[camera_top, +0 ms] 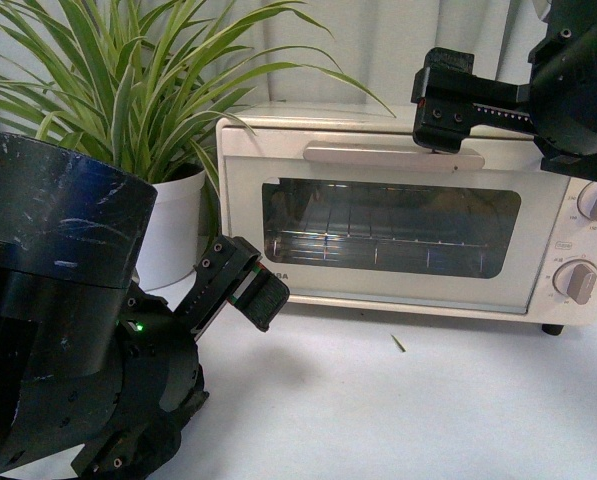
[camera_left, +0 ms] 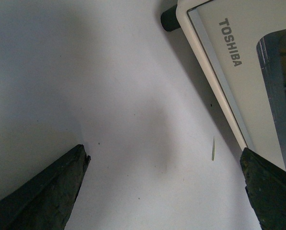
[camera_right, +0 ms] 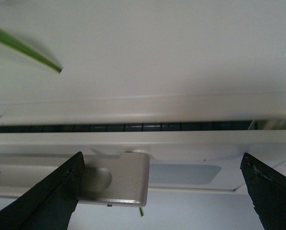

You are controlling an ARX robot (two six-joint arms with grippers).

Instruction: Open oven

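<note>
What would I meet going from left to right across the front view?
Black left arm → white plant pot → left fingers → oven's glass door → oven's knobs.

The cream-white oven (camera_top: pixel 378 292) stands on the pale counter (camera_top: pixel 378 410), its glass-windowed door upright and a wire rack (camera_top: pixel 378 240) visible inside. The right claw (camera_top: pixel 446 110) hangs at the right end of the long bar handle (camera_top: pixel 368 154), above two round knobs (camera_top: pixel 578 281). The left claw (camera_top: pixel 253 290) hovers near the oven's lower left corner. Behind it is a leafy plant (camera_top: pixel 128 90) in a white pot (camera_top: pixel 173 235). A thin sliver (camera_top: pixel 399 343) lies on the counter.
</note>
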